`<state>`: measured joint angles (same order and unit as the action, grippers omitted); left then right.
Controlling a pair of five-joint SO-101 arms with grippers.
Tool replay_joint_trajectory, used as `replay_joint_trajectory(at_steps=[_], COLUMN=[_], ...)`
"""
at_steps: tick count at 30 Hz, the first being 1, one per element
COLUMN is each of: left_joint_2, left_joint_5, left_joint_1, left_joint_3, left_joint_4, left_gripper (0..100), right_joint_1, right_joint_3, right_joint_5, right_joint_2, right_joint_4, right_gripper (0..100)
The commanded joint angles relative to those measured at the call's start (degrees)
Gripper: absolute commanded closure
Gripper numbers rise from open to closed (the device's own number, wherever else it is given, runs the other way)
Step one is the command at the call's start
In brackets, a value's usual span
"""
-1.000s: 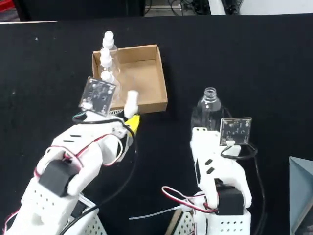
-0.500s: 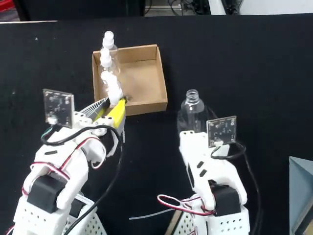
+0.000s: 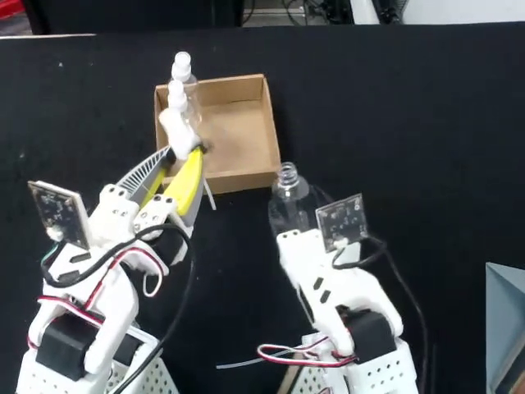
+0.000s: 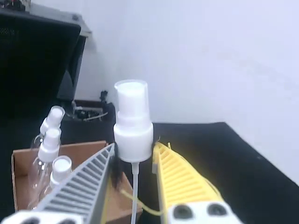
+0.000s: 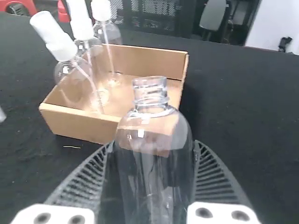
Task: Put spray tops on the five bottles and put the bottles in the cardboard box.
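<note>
Right end effector (image 5: 152, 148) clamps uncapped clear bottle (image 5: 148, 133) upright; cardboard box (image 5: 93, 125) beyond, capped bottles (image 5: 77, 63) at its far corner.

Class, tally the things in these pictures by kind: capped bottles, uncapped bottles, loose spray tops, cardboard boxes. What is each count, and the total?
capped bottles: 3
uncapped bottle: 1
loose spray top: 1
cardboard box: 1
Total: 6

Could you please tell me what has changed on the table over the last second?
The left claw, keeping hold of the white plastic spray top, shifted it left along the front of the brown cardboard box to its left corner. The right claw, shut on the clear open-necked plastic bottle, carried it leftward, toward the box's front right corner. The box and the capped clear bottles in it stayed put.
</note>
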<state>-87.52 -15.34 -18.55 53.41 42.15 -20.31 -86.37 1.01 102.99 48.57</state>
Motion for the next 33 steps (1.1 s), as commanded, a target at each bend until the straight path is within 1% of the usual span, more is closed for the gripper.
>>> replay_joint_trajectory(at_steps=[1,6,8,12,16,21,23,26,29,33], left_joint_2=[-0.6,-0.8,-0.8,-0.8,-0.8,-0.9,-0.9,-0.9,-0.9,-0.9], left_joint_5=[-0.5,-1.0,-3.3,-5.9,-8.5,-10.8,-11.6,-12.0,-12.0,-12.0], left_joint_1=[0.4,1.1,1.7,4.4,7.3,10.7,11.6,12.2,12.2,11.8], left_joint_3=[-1.1,-1.3,-1.1,-1.4,-1.6,-1.5,-1.5,-1.2,-1.0,-1.4], left_joint_4=[-4.3,-4.8,-4.8,-4.8,-4.9,-4.8,-4.6,-4.4,-4.3,-1.4], left_gripper=[97,97,97,97,97,97,97,97,97,97], right_joint_1=[-3.5,-7.1,-8.5,-10.1,-12.2,-16.0,-17.4,-18.7,-19.3,-19.3], right_joint_3=[0.3,-1.7,-3.2,-4.7,-4.9,-5.8,-7.3,-9.7,-10.0,-10.0], right_joint_5=[-1.0,-1.0,-1.0,-1.3,-4.4,-4.9,-4.9,-5.0,-5.0,-5.0], right_joint_2=[5.6,5.6,5.6,5.6,5.6,5.6,5.6,5.6,5.5,5.6], right_joint_4=[0.0,-1.5,-3.2,-5.0,-4.9,-5.5,-7.5,-10.8,-11.9,-12.0], right_gripper=[86.4,86.4,86.4,86.4,86.4,86.5,86.7,86.8,86.8,86.8])
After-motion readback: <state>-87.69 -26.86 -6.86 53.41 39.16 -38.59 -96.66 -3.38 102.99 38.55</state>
